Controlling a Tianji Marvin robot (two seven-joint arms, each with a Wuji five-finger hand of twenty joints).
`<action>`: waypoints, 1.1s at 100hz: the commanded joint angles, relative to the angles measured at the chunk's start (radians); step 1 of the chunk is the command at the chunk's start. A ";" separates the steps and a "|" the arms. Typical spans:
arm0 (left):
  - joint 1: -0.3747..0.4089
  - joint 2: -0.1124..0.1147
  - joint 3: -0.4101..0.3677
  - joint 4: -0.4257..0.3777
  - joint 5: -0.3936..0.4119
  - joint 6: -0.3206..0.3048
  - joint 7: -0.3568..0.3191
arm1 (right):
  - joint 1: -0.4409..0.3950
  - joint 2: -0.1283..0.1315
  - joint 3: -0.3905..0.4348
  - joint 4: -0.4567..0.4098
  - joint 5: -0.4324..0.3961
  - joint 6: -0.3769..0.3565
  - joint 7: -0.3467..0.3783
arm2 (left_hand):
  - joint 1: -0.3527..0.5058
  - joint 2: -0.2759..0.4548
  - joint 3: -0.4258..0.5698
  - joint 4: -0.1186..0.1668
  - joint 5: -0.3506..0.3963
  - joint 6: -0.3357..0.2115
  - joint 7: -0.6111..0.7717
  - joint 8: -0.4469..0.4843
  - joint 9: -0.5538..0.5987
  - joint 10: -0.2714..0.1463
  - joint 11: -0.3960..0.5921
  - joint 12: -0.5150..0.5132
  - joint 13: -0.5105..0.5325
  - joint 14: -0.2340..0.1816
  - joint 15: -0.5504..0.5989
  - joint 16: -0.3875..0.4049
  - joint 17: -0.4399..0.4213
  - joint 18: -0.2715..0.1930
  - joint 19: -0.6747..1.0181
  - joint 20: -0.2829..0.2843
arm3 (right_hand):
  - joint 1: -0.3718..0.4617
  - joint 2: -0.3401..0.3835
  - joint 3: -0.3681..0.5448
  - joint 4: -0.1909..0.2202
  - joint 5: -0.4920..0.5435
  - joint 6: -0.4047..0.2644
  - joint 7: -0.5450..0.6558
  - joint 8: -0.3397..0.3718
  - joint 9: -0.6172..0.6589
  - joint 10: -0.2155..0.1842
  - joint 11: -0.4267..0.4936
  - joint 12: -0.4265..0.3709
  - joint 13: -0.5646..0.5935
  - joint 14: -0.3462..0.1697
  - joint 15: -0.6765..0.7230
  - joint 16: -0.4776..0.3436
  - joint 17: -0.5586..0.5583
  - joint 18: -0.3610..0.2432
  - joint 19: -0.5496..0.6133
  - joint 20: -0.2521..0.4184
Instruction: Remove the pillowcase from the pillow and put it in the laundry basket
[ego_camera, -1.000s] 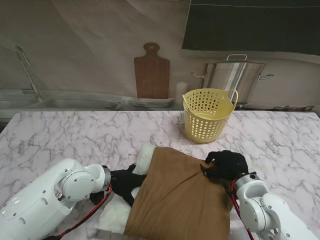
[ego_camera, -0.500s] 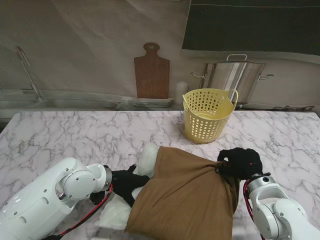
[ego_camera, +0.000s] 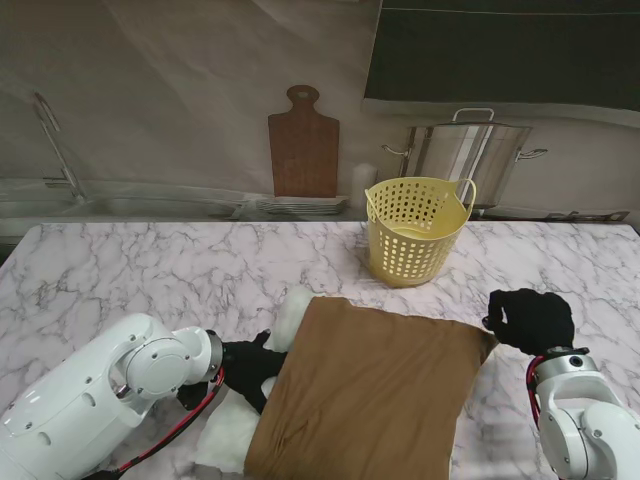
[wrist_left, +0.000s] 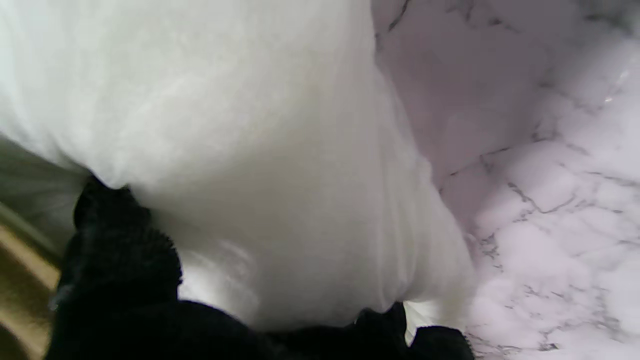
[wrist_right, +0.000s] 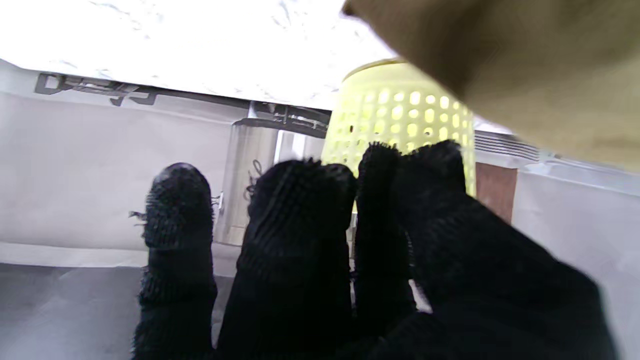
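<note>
- The pillow (ego_camera: 290, 316) is mostly hidden: only its white left edge shows, one bulge at the far left corner of the pillowcase (ego_camera: 370, 395) and another at the near left, the rest lying inside the brown cloth.
- The left hand (ego_camera: 248, 366), in a black glove, is pressed against the exposed white pillow at the pillowcase's left edge; in the left wrist view its fingers (wrist_left: 120, 250) press against the white fabric, not gripping it.
- The right hand (ego_camera: 528, 318) is at the pillowcase's far right corner, the cloth stretched flat toward it. Fingers are curled; the pinch itself cannot be made out, though brown cloth hangs close in the right wrist view.
- The near edge of the pillowcase is cut off by the frame.
- The laundry basket (ego_camera: 412, 245), yellow and perforated, stands upright on the marble table (ego_camera: 150, 270), farther from me than the pillowcase, apart from it. Nothing can be made out inside it.
</note>
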 joint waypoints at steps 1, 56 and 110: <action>0.046 0.025 0.027 0.083 0.019 0.013 -0.058 | -0.023 0.003 0.005 -0.021 0.011 0.016 -0.002 | 0.028 0.004 0.026 0.025 0.075 0.051 0.120 0.034 0.111 0.045 0.175 0.061 0.150 0.039 0.212 0.071 -0.006 -0.011 1.577 0.000 | 0.154 0.086 0.180 0.113 0.012 -0.115 0.028 -0.024 0.005 0.019 0.027 0.001 0.035 0.000 -0.017 0.012 -0.006 0.000 -0.018 -0.007; 0.078 0.017 0.002 0.059 0.013 -0.007 -0.018 | 0.061 0.012 -0.210 -0.077 0.156 -0.010 0.154 | -0.011 0.220 0.017 0.009 -0.019 -0.064 0.074 -0.005 0.071 0.019 0.173 0.062 0.125 0.039 0.210 0.081 -0.031 -0.024 1.562 0.009 | -0.620 0.309 -0.346 0.233 -0.608 0.176 -0.852 -0.405 -0.820 0.178 -0.679 -0.831 -0.791 0.357 -1.064 -0.456 -0.610 0.244 -0.494 -0.154; 0.086 0.016 -0.012 0.037 0.015 0.009 -0.029 | 0.191 0.040 -0.437 0.066 0.116 -0.007 0.234 | -0.004 0.245 0.010 0.006 -0.006 -0.054 0.083 -0.025 0.100 0.020 0.177 0.072 0.131 0.043 0.209 0.087 -0.032 -0.018 1.559 0.019 | 0.155 0.022 0.101 0.130 -0.005 -0.099 -0.044 -0.383 0.028 0.061 -0.048 -0.325 0.037 0.052 -0.185 -0.031 0.016 -0.018 0.143 0.044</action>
